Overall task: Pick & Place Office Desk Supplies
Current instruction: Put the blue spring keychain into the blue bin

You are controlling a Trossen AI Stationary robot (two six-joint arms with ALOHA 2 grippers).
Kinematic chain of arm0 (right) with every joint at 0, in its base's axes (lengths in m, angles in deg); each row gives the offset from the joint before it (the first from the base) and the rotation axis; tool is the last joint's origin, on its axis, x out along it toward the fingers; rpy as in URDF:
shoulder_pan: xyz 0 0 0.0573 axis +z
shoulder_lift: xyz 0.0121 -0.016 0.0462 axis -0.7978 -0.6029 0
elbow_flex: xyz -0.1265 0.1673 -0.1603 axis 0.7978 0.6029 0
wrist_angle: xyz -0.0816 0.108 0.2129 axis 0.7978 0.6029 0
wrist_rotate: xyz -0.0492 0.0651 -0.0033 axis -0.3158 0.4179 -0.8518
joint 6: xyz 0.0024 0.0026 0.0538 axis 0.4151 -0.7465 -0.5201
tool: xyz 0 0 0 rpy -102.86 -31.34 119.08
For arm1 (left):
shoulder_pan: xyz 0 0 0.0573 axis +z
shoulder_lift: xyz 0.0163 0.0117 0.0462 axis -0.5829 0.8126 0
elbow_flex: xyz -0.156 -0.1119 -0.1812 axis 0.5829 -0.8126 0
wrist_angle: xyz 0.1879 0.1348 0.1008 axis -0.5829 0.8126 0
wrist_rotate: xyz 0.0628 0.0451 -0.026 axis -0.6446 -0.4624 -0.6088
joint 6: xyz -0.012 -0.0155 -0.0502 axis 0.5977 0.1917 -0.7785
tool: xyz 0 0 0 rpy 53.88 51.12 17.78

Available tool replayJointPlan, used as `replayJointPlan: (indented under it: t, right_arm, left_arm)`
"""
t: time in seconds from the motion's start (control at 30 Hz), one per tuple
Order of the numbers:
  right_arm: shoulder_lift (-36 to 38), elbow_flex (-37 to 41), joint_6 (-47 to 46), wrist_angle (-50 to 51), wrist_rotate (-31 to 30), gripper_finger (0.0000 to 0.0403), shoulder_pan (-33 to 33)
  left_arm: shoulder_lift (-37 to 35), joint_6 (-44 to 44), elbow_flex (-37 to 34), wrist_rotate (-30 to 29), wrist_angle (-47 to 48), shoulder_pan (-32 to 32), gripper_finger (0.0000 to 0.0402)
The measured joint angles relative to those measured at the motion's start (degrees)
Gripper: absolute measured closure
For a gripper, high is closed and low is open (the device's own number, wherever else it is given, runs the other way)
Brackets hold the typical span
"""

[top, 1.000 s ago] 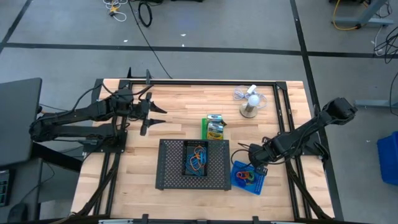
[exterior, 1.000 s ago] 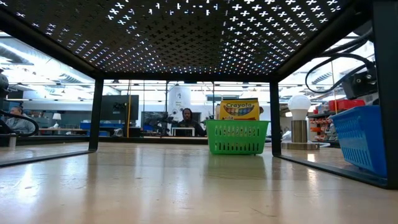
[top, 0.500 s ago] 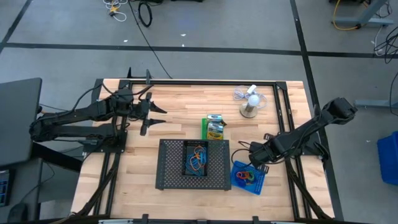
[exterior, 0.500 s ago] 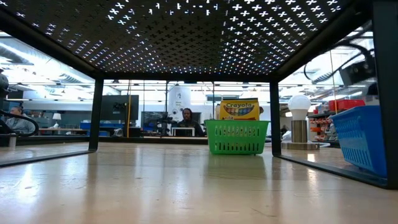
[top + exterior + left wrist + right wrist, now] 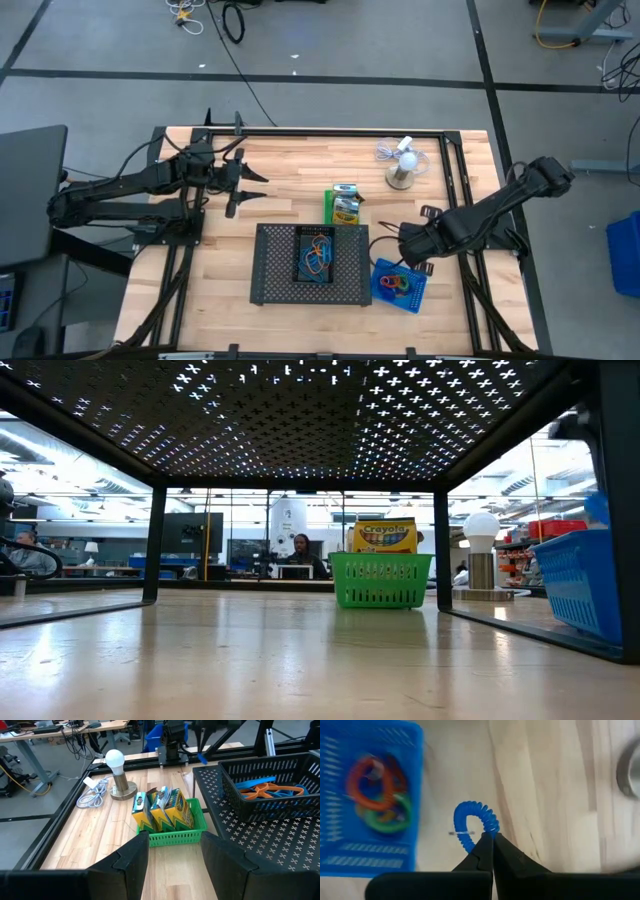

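Lifted clear of the blue bin (image 5: 370, 800), the right gripper (image 5: 492, 845) now pinches a blue coiled loop (image 5: 475, 822) above bare table. That edge-only hold could slip. Left gripper (image 5: 172, 852) waits half-open to the left of the green bin (image 5: 172, 832).

Bare counter (image 5: 280, 165) is lying open along the far edge and in front of my left arm, giving my left jaws (image 5: 250, 186) free passage there. The large black mesh tray (image 5: 311, 265) is blocking the near middle, with the green bin (image 5: 343, 205) standing just beyond it. On my right, the blue bin (image 5: 400, 286) is sitting just beside the tray, crowding my right jaws (image 5: 400, 240), which are hanging over the strip of bare wood just past it. The lamp (image 5: 402, 168) is occupying the far right corner.
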Motion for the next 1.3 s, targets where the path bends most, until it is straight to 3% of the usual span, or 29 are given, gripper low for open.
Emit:
replayJointPlan:
  t: [0.53, 0.77, 0.97, 1.3]
  right_arm:
    - [-0.07, -3.22, 3.63, -17.60, 7.85, 0.0403, 1.73]
    - [-2.20, 1.91, 1.50, -26.98, 11.51, 0.0403, 3.40]
    - [-5.06, 3.04, -1.07, -27.69, 10.25, 0.0401, 4.00]
    - [-5.75, 3.04, -2.58, -27.76, 9.16, 0.0315, 4.43]
  left_arm:
    - [0.00, 0.00, 0.00, 0.00, 0.00, 0.00, 0.0214]
    - [0.02, 0.00, 0.00, 0.01, 0.04, -0.01, 0.0214]
    - [0.02, -0.20, 0.00, 0.00, 0.03, 0.02, 0.0214]
    - [0.02, -0.44, 0.00, 0.00, 0.02, 0.05, 0.0214]
